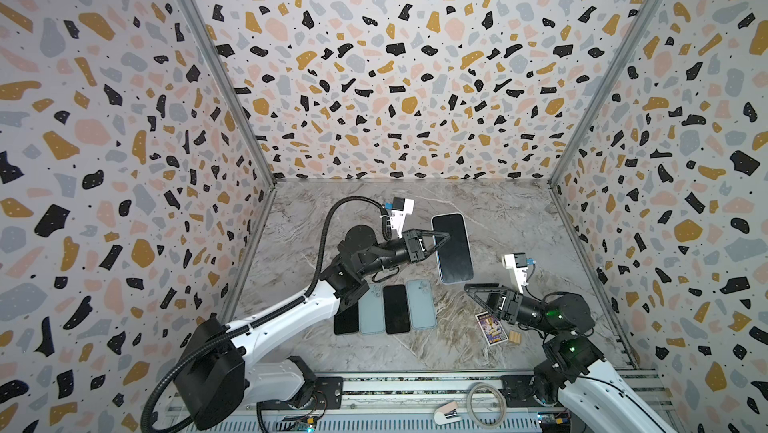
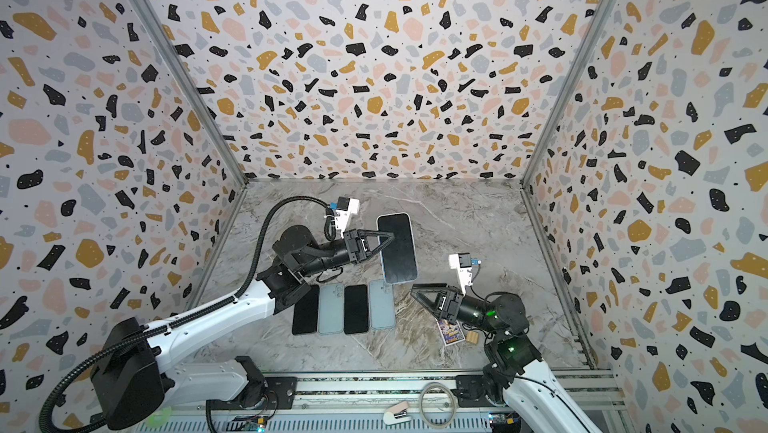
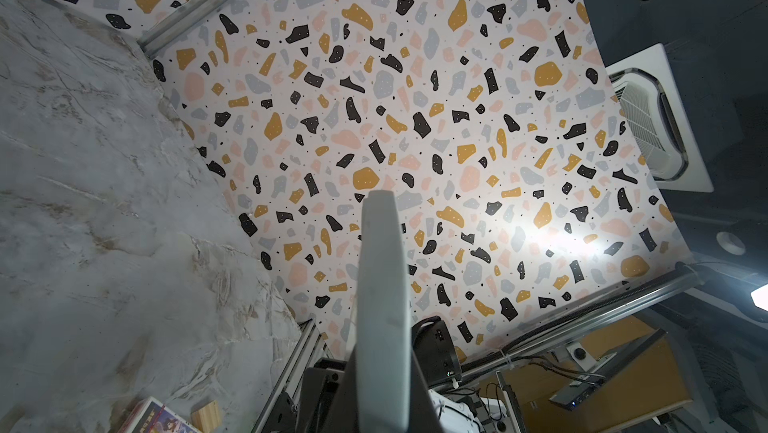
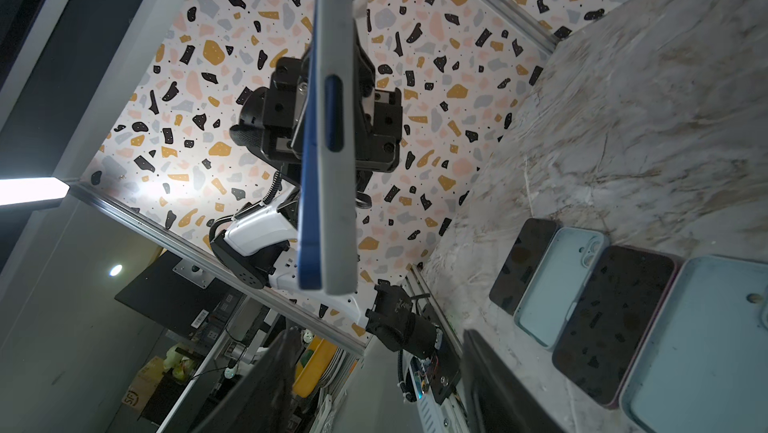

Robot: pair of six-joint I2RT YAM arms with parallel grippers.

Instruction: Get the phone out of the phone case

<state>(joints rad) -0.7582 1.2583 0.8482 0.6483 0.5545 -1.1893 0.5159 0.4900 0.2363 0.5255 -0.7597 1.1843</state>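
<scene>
In both top views a phone (image 1: 453,248) (image 2: 397,248), dark screen up with a pale blue rim, hangs above the marble table. My left gripper (image 1: 440,240) (image 2: 386,240) is shut on its left long edge. The left wrist view shows the pale grey phone case (image 3: 382,306) edge-on, running out from my left gripper (image 3: 382,393). In the right wrist view the phone's blue edge (image 4: 309,202) lies along the pale case (image 4: 340,202). My right gripper (image 1: 473,296) (image 2: 419,296) (image 4: 374,389) stands open and empty just below the phone's near end, not touching it.
Two dark phones (image 1: 396,308) (image 1: 346,318) and two pale blue cases (image 1: 371,310) (image 1: 421,304) lie in a row on the table. A printed card (image 1: 491,329) and a wooden block (image 1: 514,337) lie under my right arm. A cable coil (image 1: 486,404) lies on the front rail.
</scene>
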